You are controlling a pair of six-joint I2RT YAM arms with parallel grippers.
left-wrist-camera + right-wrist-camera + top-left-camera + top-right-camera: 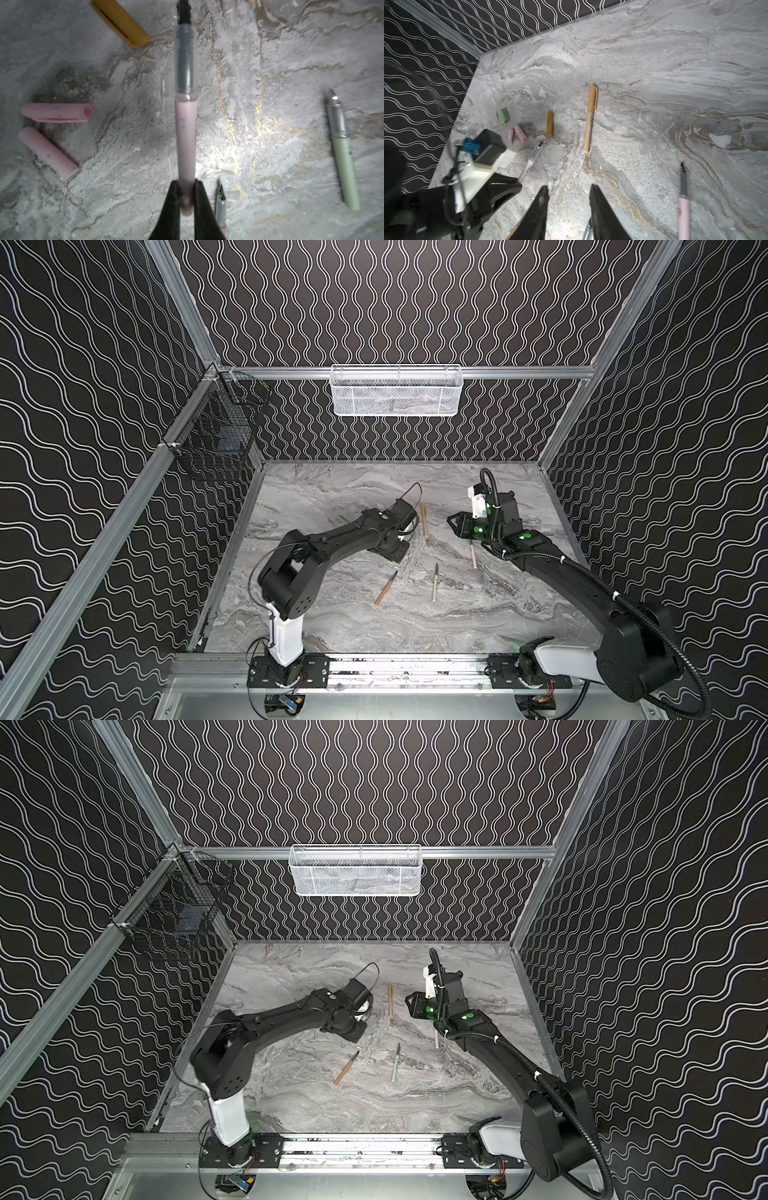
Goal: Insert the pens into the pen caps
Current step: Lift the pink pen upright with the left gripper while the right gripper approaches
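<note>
My left gripper (185, 187) is shut on the rear end of a pink pen (185, 128), whose dark tip (184, 10) points away from the jaws. Two pink pen caps (56, 113) (47, 152) and a tan cap (120, 21) lie on the table beside it. A green cap (505, 115) lies further off. My right gripper (569, 187) is open over bare table with nothing between its fingers. Loose pens lie in both top views: tan (386, 588), green (435, 583) and pink (473, 556). A capped tan pen (424, 520) lies between the grippers.
A white mesh basket (395, 389) hangs on the back rail and a black wire basket (216, 435) on the left wall. The marble table (374, 626) is boxed in by patterned walls. The left wrist camera housing (488, 145) stands close beside my right gripper.
</note>
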